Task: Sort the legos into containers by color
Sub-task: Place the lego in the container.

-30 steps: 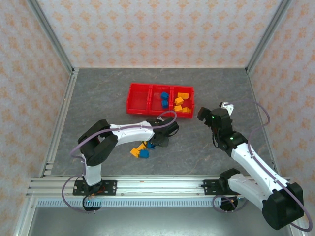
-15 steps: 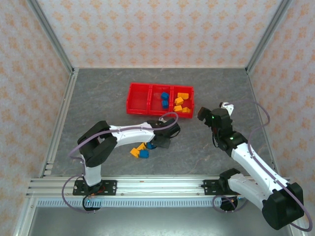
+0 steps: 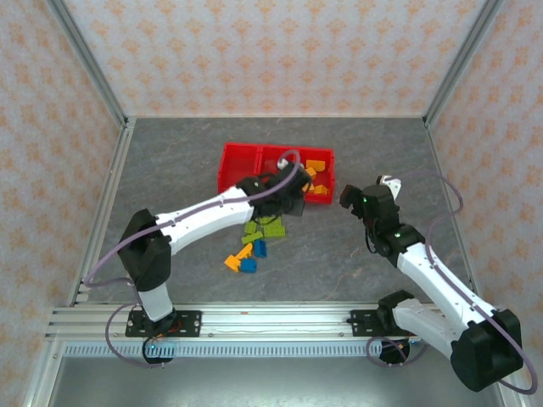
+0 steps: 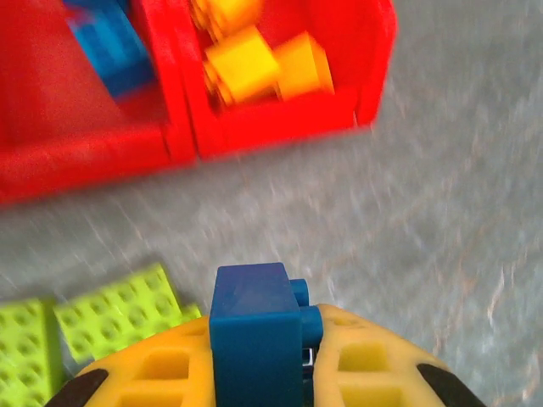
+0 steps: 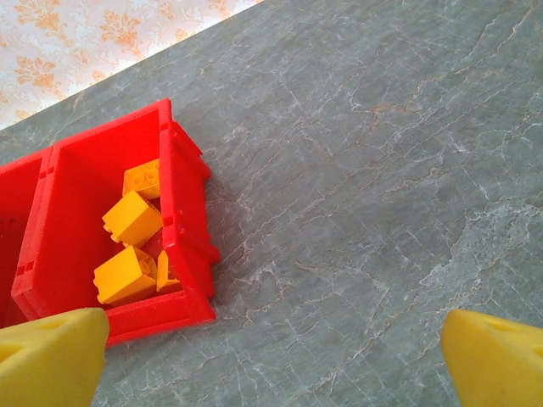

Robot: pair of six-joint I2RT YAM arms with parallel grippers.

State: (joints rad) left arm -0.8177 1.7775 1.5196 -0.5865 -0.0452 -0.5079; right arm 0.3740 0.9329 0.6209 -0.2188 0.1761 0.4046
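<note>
The grey table carries the red tray toward its far side, with orange legos in the right compartment and blue legos in the middle one. The left gripper is just short of the tray's near wall and clamped on a blue brick, while the right gripper hangs spread wide over bare table to the right of the tray. Green legos lie flat on the table beside the left gripper, and a few loose legos, orange and blue, sit nearer the arms.
</note>
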